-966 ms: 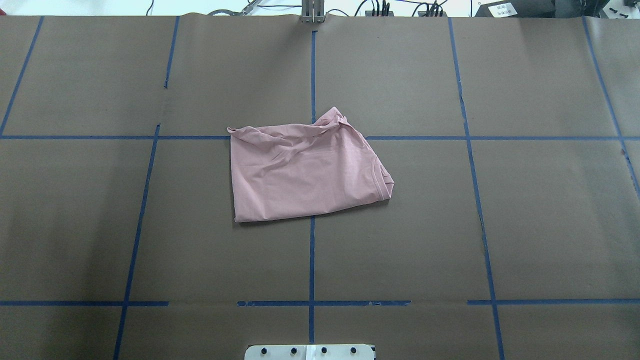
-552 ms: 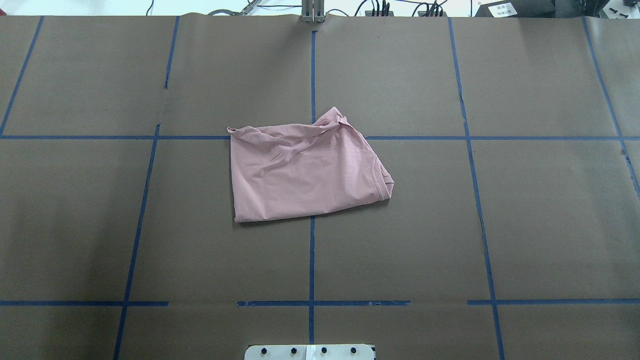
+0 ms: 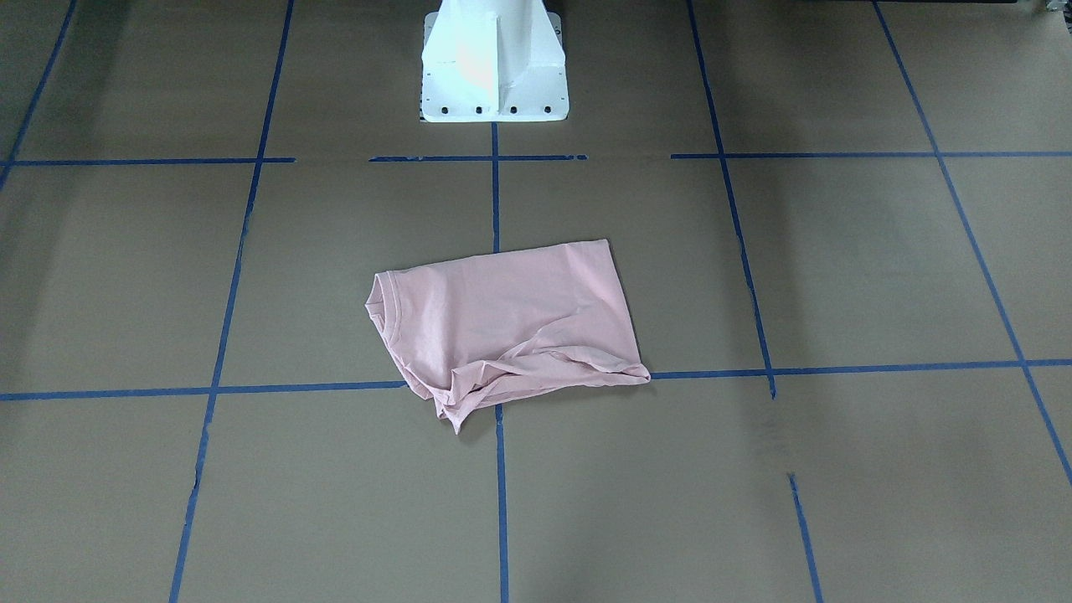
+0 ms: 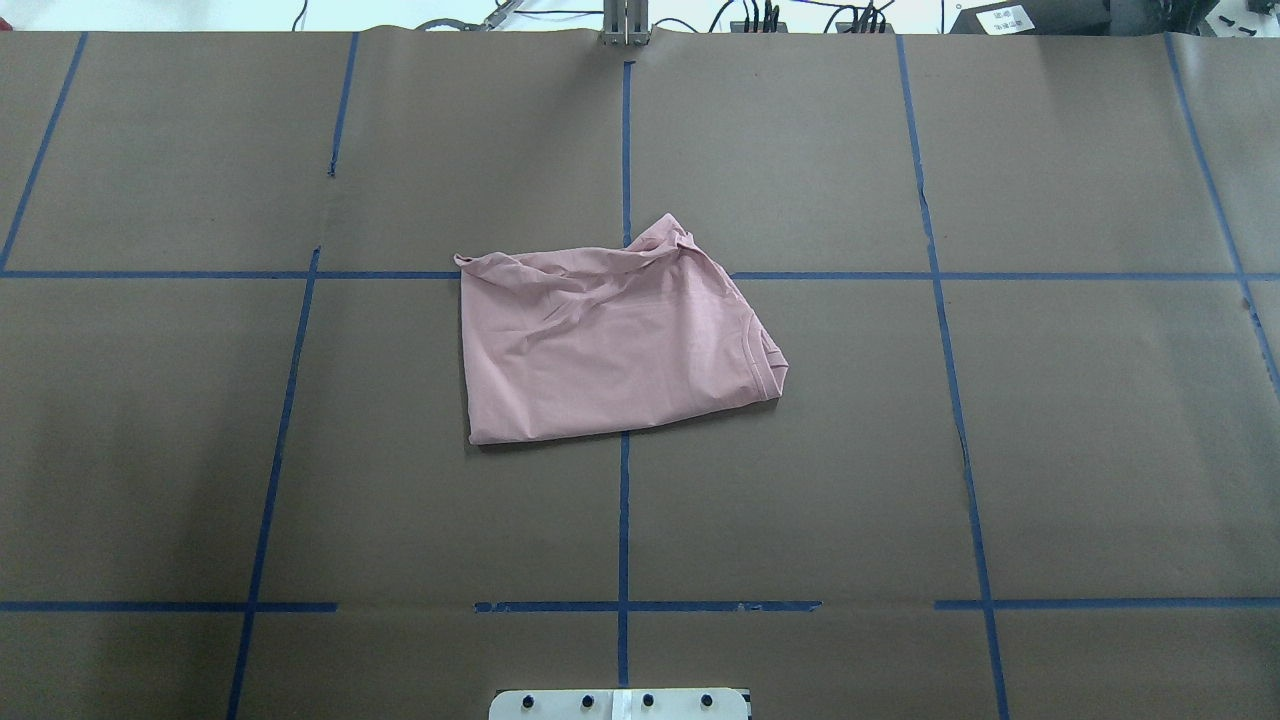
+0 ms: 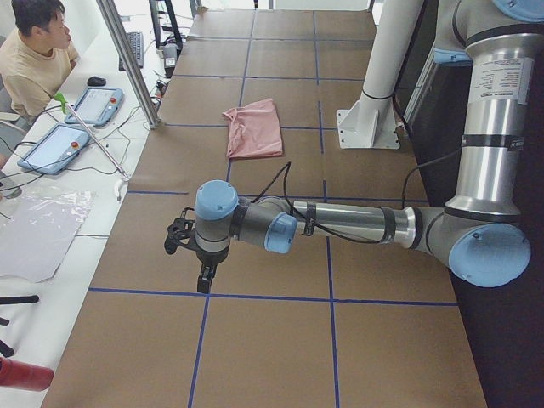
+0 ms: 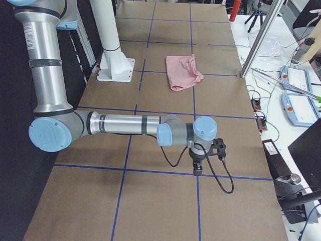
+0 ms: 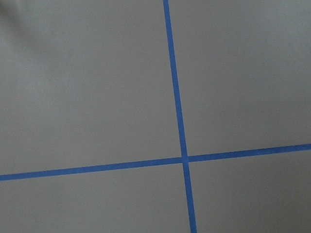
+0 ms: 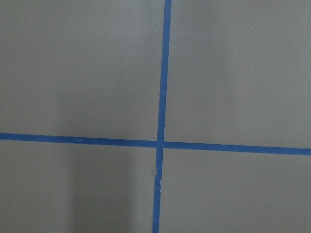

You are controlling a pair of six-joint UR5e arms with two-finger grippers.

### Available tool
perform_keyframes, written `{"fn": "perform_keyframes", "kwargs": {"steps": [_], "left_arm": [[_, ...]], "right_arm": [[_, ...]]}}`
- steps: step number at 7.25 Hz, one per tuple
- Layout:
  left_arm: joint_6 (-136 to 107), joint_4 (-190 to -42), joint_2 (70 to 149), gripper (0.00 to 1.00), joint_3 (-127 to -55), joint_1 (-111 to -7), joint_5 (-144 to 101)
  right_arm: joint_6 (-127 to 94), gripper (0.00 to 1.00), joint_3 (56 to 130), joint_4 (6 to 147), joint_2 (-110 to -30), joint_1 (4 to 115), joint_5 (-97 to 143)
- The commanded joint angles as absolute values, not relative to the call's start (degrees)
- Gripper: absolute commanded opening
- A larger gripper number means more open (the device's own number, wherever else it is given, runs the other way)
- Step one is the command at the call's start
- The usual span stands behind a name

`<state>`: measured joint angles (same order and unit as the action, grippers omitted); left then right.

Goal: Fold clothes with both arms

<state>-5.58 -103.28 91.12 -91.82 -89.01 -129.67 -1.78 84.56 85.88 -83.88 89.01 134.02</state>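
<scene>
The pink T-shirt [image 4: 610, 345] lies folded across the blue tape centreline [image 4: 624, 500], far edge bunched. The left gripper [image 5: 205, 283] and right gripper [image 6: 197, 169] hang well away; spread or pressed, I cannot tell. Best pinch both rumpled corners simultaneously.

Brown table [image 4: 1100, 450], blue tape grid [image 4: 624, 520]; pink T-shirt [image 4: 610, 345] centre.

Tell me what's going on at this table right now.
Nothing is handling the pink T-shirt. It lies alone mid-table, roughly folded, with its far edge bunched. The left arm and right arm are stretched out low over brown paper toward opposite table ends, well away from it.
</scene>
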Motion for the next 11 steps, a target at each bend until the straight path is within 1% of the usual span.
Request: {"fn": "perform_keyframes", "kwargs": {"steps": [1,2,3,11], "left_arm": [[-5.62,-102.14,89.65,1.0,-92.63,-88.95,-130.6],[-5.71,-99.78,90.17,1.0,-92.98,-89.03,-134.09],[-5.54,-93.93,90.52,1.0,-95.69,-89.03,-134.56],[-5.19,-96.15,90.7,1.0,-97.12,-89.03,-134.65]], "right_arm": [[-1.76,1.0,84.38,85.87,-83.93,88.95,134.03],[-1.76,1.0,84.38,85.87,-83.94,88.95,133.95],[-1.76,1.0,84.2,85.87,-83.94,88.95,133.86],[-1.84,1.0,84.46,85.78,-83.76,88.86,133.77]]}}
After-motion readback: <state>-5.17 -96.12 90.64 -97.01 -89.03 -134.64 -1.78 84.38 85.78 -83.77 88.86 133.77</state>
